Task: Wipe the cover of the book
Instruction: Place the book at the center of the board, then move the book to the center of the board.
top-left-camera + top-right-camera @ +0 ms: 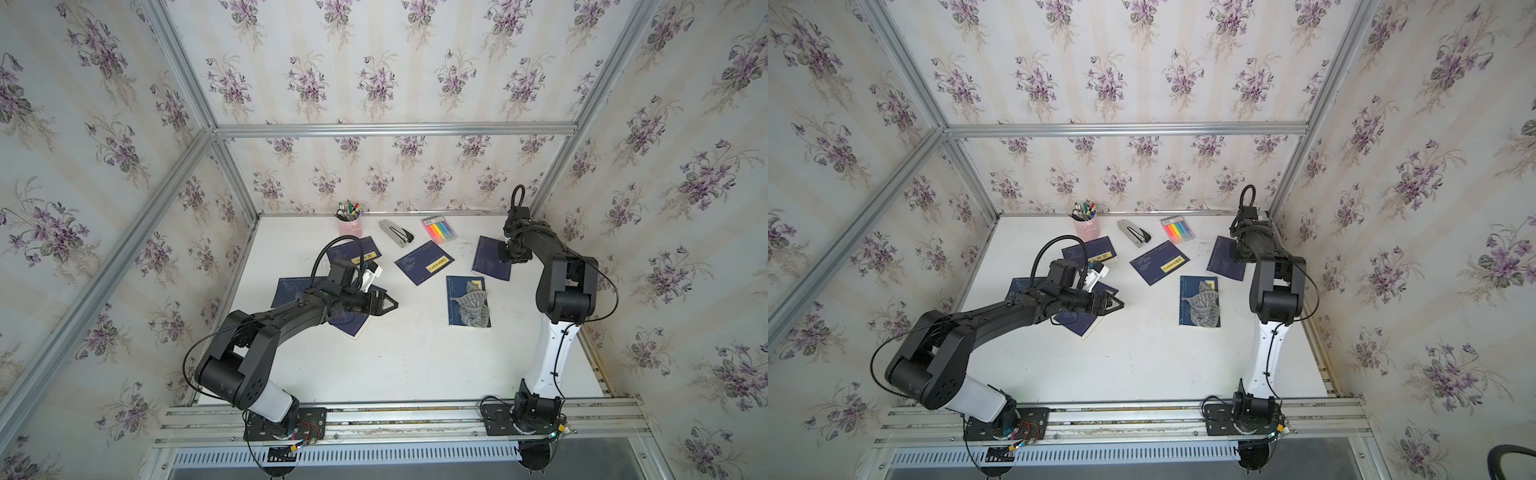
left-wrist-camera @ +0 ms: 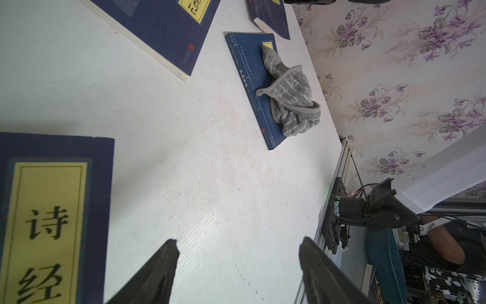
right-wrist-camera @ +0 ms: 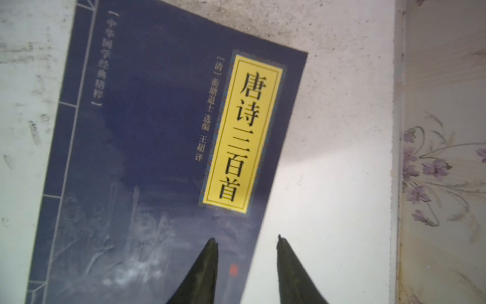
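Risks with the cloth lying loose and both grippers empty

Cloth and gripper are apart – that is the main weakness. The grey knitted cloth (image 1: 471,305) lies bunched on the blue paperback (image 1: 454,297) right of the table's middle, covering much of its cover and part of its yellow title label. The right gripper (image 3: 247,239) hangs well away from it, low over another navy paperback, the Tang-poems book (image 3: 157,131), near the far right corner. Its jaws are parted and hold nothing. The left gripper (image 2: 238,239) is spread wide, also empty, above bare white table (image 1: 415,353) beside the Shijing book (image 2: 52,210).

What could go wrong, as I judge it:

- If the right gripper drops where it is, bare fingertips meet the Tang-poems cover with no cloth between. That would scuff the cover or push the thin book towards the wall.
- When the cloth is pinched, the jaws may go too deep into the heap and catch the soft cover beneath, lifting or creasing it.
- A bunched cloth gives a small, uneven contact patch, so a stroke may miss most of the cover.
- Nothing pins the blue paperback. On the smooth tabletop it would probably slide with the cloth instead of being wiped.
- Should the left arm reach across to hold it, the two arms would work close together – a clash is possible.
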